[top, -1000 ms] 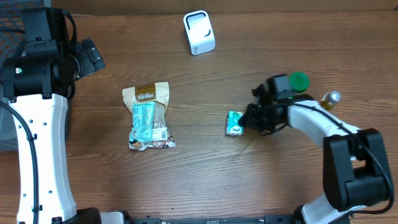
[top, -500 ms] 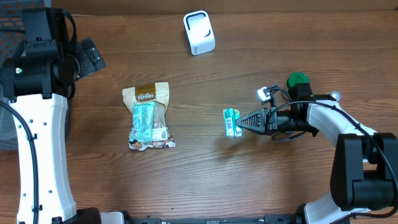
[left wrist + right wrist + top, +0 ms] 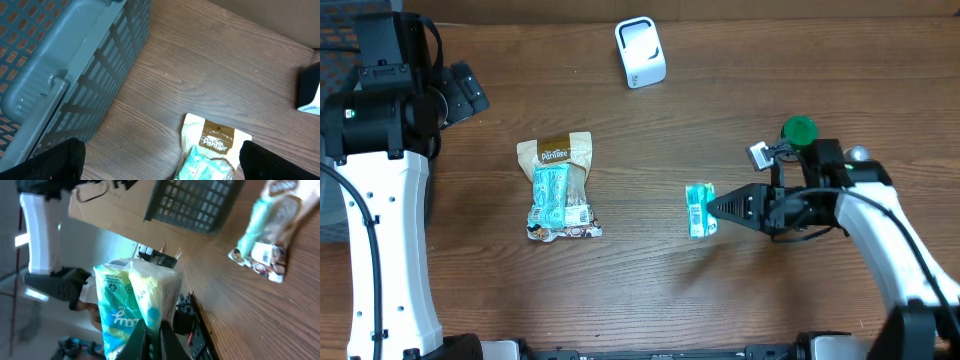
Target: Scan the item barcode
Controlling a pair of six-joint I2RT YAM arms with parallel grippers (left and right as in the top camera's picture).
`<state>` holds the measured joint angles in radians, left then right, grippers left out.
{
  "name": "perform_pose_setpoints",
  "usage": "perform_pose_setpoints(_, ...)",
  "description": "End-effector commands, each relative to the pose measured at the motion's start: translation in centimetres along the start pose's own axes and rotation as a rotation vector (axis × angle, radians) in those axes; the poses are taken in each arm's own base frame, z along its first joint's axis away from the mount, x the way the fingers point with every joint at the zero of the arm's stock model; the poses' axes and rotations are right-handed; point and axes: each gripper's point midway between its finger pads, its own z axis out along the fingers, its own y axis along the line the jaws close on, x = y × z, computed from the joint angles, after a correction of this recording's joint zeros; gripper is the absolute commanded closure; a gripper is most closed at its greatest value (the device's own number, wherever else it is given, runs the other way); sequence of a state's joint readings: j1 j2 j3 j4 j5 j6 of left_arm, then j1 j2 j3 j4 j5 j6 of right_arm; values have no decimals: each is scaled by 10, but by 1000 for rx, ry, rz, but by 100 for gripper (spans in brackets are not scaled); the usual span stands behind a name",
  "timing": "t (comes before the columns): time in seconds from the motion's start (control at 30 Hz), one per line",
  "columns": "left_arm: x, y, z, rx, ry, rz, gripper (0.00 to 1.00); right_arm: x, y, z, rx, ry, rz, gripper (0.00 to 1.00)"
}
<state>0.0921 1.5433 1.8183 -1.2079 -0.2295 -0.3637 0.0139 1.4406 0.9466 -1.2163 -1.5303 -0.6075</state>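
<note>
Teal packet (image 3: 700, 210) in right end effector (image 3: 713, 209), long axis crosswise to it.

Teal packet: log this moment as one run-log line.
right gripper: shut on teal packet | left gripper: open, near basket | white scanner: packet not yet at it | snack bag: flat on table

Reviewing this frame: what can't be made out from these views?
Barcode on the teal packet: too small in the overhead view; the right wrist view shows no barcode.
Snack bag: lower part cut off by the bottom edge of the left wrist view.
White scanner: mostly cut off by that view's right edge.
</note>
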Motion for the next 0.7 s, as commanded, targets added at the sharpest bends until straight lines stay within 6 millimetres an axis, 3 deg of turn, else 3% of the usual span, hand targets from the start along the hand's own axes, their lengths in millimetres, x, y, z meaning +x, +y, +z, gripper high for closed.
perform_pose_setpoints(0.0, -2, 2, 0, -12, -7, -4, 0, -1, 25, -1, -32, -23, -104, 96)
perform_pose_setpoints(0.1, -2, 2, 0, -12, -7, -4, 0, 1, 33, -1, -32, -23, -131, 96)
perform_pose_setpoints(0.67, -2, 2, 0, -12, -7, -4, 1, 2, 34, -1, -32, -23, -114, 96)
